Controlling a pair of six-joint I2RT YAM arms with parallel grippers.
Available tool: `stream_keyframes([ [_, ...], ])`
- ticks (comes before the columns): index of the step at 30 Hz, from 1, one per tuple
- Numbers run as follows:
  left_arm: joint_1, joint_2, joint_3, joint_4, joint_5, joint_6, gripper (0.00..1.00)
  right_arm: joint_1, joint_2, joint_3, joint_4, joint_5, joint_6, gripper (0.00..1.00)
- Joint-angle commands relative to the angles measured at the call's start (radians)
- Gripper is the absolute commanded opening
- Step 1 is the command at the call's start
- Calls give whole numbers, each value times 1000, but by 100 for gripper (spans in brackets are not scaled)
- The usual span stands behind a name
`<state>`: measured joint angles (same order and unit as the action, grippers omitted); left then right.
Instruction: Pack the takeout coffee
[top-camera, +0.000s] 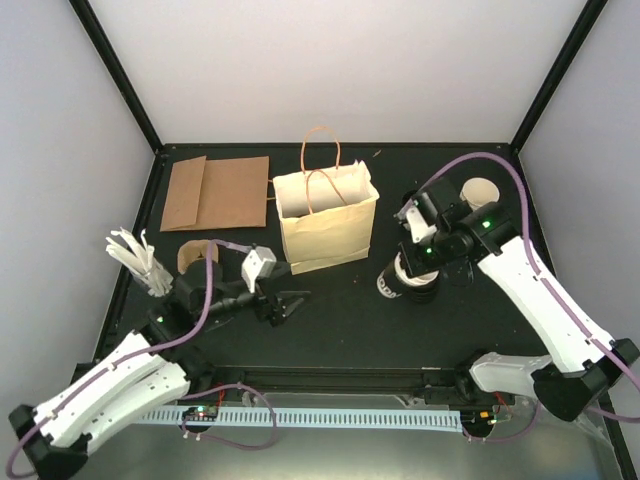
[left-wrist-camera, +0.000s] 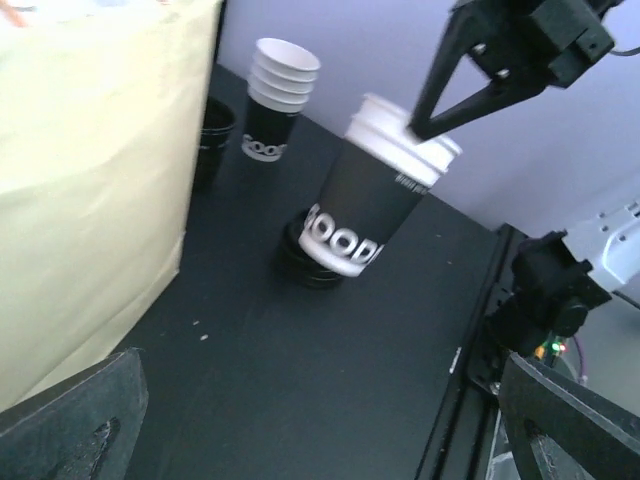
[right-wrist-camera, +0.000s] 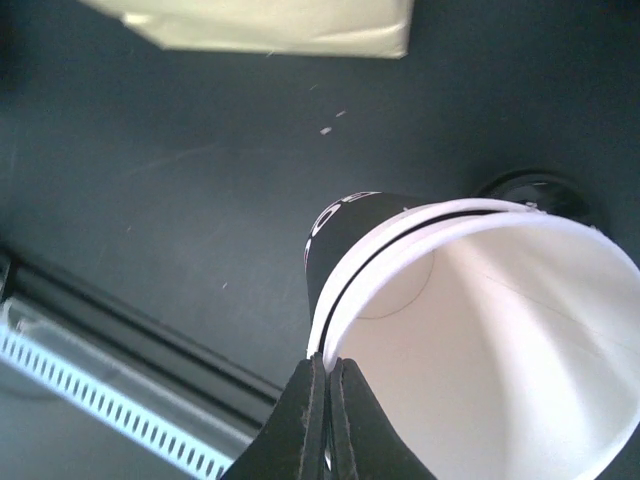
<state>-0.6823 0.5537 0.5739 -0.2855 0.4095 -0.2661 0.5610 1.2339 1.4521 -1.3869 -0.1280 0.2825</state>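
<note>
The takeout coffee cup (top-camera: 408, 279) is a paper cup, black outside with white lettering, with a white rolled rim and a cream-white inside (right-wrist-camera: 500, 330). It is held tilted in the left wrist view (left-wrist-camera: 370, 195), its base in the air in front of a small stack of black lids (left-wrist-camera: 305, 268). At least two rims show nested at its top. My right gripper (right-wrist-camera: 327, 365) is shut on the rim, seen from the side in the left wrist view (left-wrist-camera: 413, 130). My left gripper (top-camera: 296, 301) is open and empty, low over the table left of the cup. The cream paper bag (top-camera: 328, 225) stands open between the arms.
A stack of spare cups (left-wrist-camera: 275, 100) stands at the back right (top-camera: 480, 192). Flat brown bags (top-camera: 215, 192) lie at the back left. White stirrers in a holder (top-camera: 140, 258) and a brown cup carrier (top-camera: 195, 255) stand near the left arm. The table's front rail (right-wrist-camera: 150, 350) is near the cup.
</note>
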Motion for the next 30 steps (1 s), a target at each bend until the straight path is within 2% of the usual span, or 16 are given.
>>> stream_keyframes([
  [1,-163,96,-17,201,-154,5,99,78,-32,-74,101,-133,-20,1],
  [6,-334,227,-36,278,-234,132,99,112,-38,-54,113,-196,-46,1],
  [9,-389,275,-68,342,-302,173,99,111,-42,-33,98,-252,-72,1],
  [15,-402,361,-88,455,-347,187,99,112,-58,-48,101,-330,-105,1],
  [22,-402,438,-79,486,-361,215,99,114,-66,-44,119,-420,-110,1],
  [30,-401,482,-56,492,-265,244,99,115,-65,-34,134,-470,-112,1],
])
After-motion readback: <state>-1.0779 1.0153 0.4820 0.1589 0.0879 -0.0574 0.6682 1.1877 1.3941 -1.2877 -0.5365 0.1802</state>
